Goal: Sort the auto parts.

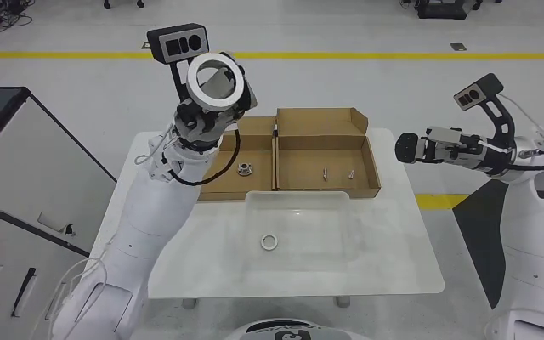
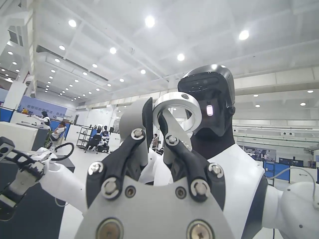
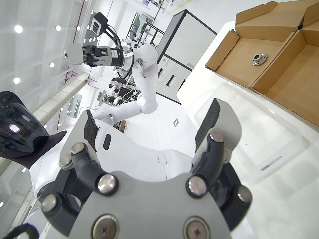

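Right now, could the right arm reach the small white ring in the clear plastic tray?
Probably yes: the right end effector is open and empty, and the small white ring lies alone in the open clear plastic tray, nothing above it.

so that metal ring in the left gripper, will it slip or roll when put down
Likely rigid and heavy for its size: the ring looks thick-walled metal. Its polished surface may slip, though the left gripper pinches its wall. On edge it would probably roll.
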Controlling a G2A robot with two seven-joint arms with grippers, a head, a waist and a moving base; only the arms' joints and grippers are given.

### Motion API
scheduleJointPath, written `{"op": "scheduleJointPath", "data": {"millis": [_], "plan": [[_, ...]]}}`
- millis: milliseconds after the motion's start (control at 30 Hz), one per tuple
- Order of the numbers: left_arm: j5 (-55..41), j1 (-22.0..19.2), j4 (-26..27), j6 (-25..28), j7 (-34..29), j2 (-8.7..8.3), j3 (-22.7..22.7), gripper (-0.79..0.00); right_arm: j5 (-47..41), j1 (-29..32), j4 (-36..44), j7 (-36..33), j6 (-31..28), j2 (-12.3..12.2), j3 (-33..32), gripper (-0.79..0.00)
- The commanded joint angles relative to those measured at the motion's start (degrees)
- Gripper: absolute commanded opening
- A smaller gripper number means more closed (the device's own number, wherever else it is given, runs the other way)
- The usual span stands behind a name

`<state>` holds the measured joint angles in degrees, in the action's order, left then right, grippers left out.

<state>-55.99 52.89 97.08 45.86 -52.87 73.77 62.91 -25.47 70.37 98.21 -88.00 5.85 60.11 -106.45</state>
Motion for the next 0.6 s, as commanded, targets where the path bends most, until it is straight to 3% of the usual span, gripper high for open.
{"op": "scheduleJointPath", "data": {"millis": [0, 233, 567], "plan": [[0.0, 0.0, 0.0, 0.0, 0.0, 0.0, 0.0, -0.785, 0.0, 0.0, 0.0, 0.0, 0.0, 0.0, 0.0, 0.0], [12.27, 0.85, -0.65, -5.91, 3.24, -0.38, 1.73, -0.785, 0.0, 0.0, 0.0, 0.0, 0.0, 0.0, 0.0, 0.0], [44.62, 0.41, -1.97, -19.76, 6.13, -1.76, 4.33, -0.785, 0.0, 0.0, 0.0, 0.0, 0.0, 0.0, 0.0, 0.0]]}}
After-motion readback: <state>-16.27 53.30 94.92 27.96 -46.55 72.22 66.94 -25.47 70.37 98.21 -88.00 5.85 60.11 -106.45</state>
